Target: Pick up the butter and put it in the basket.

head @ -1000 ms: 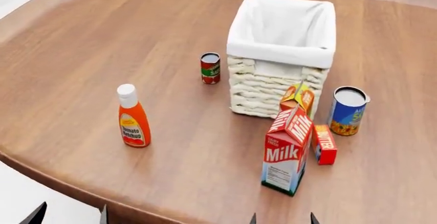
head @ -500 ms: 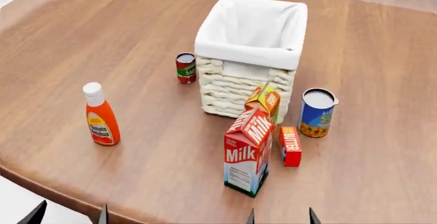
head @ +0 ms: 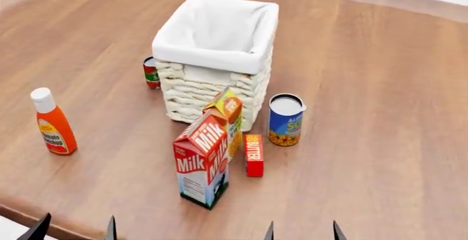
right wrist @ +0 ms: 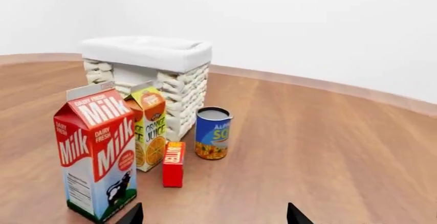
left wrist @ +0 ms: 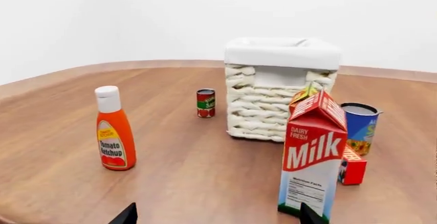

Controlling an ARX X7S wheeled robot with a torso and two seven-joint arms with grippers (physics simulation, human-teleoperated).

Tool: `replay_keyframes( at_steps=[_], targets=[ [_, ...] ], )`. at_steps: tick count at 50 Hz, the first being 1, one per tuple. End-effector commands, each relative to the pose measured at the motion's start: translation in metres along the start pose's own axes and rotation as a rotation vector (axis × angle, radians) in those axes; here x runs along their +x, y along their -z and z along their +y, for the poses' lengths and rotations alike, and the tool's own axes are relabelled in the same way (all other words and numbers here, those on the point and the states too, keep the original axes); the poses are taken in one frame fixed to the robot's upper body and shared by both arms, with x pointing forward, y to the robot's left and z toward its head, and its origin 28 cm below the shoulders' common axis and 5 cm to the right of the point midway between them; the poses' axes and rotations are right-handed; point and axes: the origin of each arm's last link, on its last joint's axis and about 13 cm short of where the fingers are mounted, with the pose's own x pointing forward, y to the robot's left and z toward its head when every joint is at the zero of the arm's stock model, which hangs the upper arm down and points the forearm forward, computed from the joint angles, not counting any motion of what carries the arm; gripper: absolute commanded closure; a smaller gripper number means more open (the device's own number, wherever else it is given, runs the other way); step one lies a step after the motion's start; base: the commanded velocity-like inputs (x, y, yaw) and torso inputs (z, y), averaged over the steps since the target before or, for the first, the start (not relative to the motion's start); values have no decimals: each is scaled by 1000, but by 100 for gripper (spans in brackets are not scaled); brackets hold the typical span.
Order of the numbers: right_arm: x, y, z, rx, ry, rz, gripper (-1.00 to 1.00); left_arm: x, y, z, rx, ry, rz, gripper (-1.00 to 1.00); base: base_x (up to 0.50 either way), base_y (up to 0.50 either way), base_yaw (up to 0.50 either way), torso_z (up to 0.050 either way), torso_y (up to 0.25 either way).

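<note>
Only the dark pointed fingertips of the two grippers show, poking up at the near edge of the brown wooden table (head: pixel 380 59) in the head view. The left gripper (head: pixel 73 228) has its two black tips spread well apart, closing on nothing, and in its own wrist view the left fingertips (left wrist: pixel 125 215) stand equally wide. The right gripper (head: pixel 301 230) is likewise spread and holds nothing, tips low at the table's near rim.
</note>
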Motion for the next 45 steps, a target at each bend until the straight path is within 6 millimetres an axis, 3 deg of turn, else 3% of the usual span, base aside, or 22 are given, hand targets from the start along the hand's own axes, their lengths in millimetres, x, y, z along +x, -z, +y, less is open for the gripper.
replay_keyframes(
  at_steps=[1,6,7,9,11,22,25,29,45],
  targets=[
    [0,0,-1,32,5,-6,-100,-1,-1,0,-5,4,1,-100,131,-483,0,0,0],
    [-1,-1,-1,-3,26,4,-100,1,-6,2,-5,-6,-3,-100,52,-193,0,0,0],
    [-25,-2,-15,6,42,-13,-100,13,-48,38,-84,-232,-63,-100,0,0,0,0,0],
    [-31,0,-19,5,44,-13,-100,3,-88,16,-78,-148,-110,-100,0,0,0,0,0],
    [-34,1,-21,3,45,-14,-100,-14,-121,12,-63,-134,-222,-100,0,0,0,0,0],
    [-44,6,-30,-1,49,-4,-100,-9,-122,17,-56,-133,-207,-100,0,0,0,0,0],
    [-24,-5,-8,-12,39,1,-100,-2,-124,24,-61,-133,-206,-100,0,0,0,0,0],
    [-16,-6,-2,-2,17,-15,-100,8,-125,32,-65,-138,-205,-100,74,20,0,0,0],
    [-9,-6,1,-8,37,5,-100,21,-119,36,-56,-164,-183,-100,460,124,0,0,0]
  ],
)
